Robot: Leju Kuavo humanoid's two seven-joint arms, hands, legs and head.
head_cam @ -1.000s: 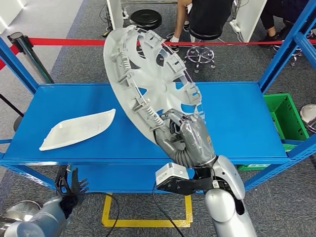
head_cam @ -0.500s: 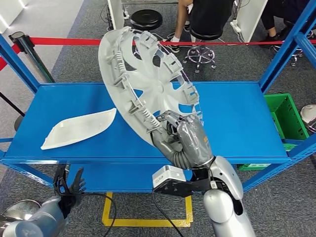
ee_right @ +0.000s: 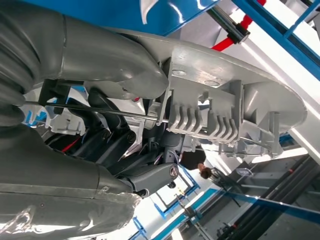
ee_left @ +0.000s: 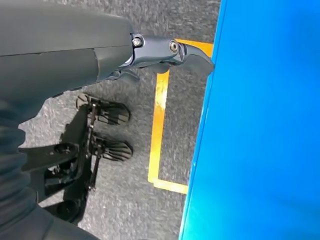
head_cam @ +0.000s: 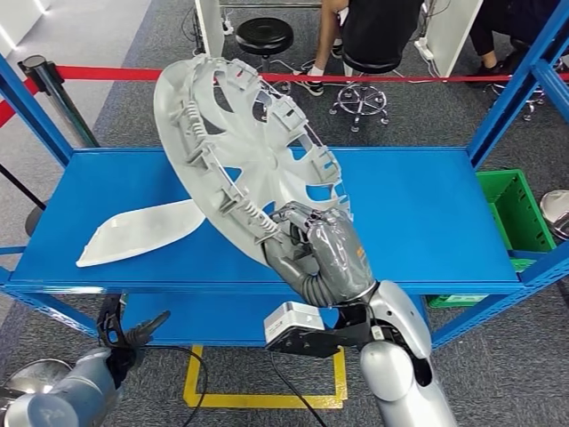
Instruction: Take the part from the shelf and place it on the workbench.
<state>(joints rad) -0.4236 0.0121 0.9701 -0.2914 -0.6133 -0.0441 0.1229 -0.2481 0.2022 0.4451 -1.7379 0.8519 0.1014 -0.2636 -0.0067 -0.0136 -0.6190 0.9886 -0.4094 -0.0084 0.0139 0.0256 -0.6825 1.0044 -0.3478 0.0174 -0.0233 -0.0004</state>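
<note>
**One hubcap aloft, one trim piece lying flat**

One large pale grey plastic wheel cover (head_cam: 248, 156), round and spoked with clips along its inner rim, is held tilted above the blue metal shelf (head_cam: 416, 213), its ribbed back facing the head camera. The right hand (head_cam: 316, 253) grips it at the lower rim, thumb on one face and darker fingers on the other; the right wrist view shows the rim (ee_right: 226, 110) clamped between them. Holding at the edge probably suits so wide and thin a disc, though the tilt suggests the load hangs well off the grip, so it may swing when carried.

The left hand (head_cam: 127, 336) hangs low beside the shelf's front edge, fingers spread and holding nothing, apparently kept out of the way.

A long white curved plastic trim piece (head_cam: 138, 231) lies flat on the shelf surface, its near end just under the raised cover's edge.

The part looks clear of the shelf; carrying it to the workbench remains.
</note>
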